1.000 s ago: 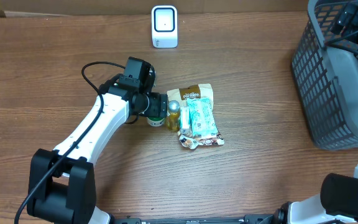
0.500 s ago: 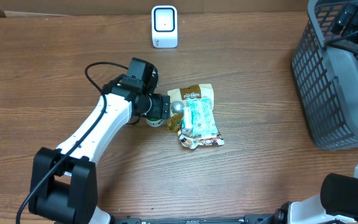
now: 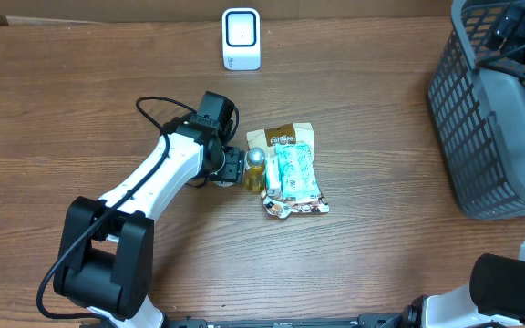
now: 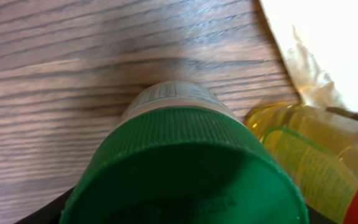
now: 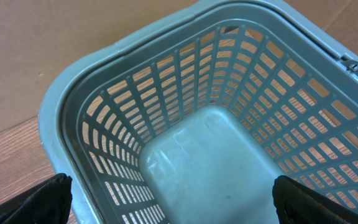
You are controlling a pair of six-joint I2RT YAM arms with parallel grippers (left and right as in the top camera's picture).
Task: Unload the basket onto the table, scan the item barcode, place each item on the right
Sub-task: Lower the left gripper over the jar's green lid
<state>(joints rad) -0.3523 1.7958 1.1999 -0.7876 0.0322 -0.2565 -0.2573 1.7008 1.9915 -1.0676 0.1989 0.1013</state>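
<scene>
Since a second ago the left arm (image 3: 158, 173) has come down a little, and the left claw (image 3: 232, 169) now sits lower at the yellow bottle's left side. The pile itself has not shifted. The green-capped bottle (image 4: 185, 168) stands upright on the tabletop (image 3: 80, 100) just left of the yellow bottle. Seen from overhead it is almost wholly covered by the left claw. The left wrist camera shows its ribbed green cap filling the lower frame, with the pale, printed body pointing down to the wood grain. The yellow bottle's shoulder is close at its right. No finger of the left claw shows clearly in either view, so I cannot tell whether it has closed on the green-capped bottle or only straddles it. On the yellow bottle's right side lies a small white box, with a teal packet (image 3: 295, 175) beyond it. A brown-and-white pouch (image 3: 285, 137) lies under that packet and reaches past the yellow bottle's far end. The white scanner (image 3: 241, 39) stands well beyond the yellow bottle, toward the tabletop's far edge. Far to the yellow bottle's right is the grey basket (image 3: 454, 109). The right claw (image 5: 176, 202) hangs over its inside with the jaws spread wide, its two dark fingertips (image 5: 39, 200) at opposite corners of the right wrist view, holding nothing.
</scene>
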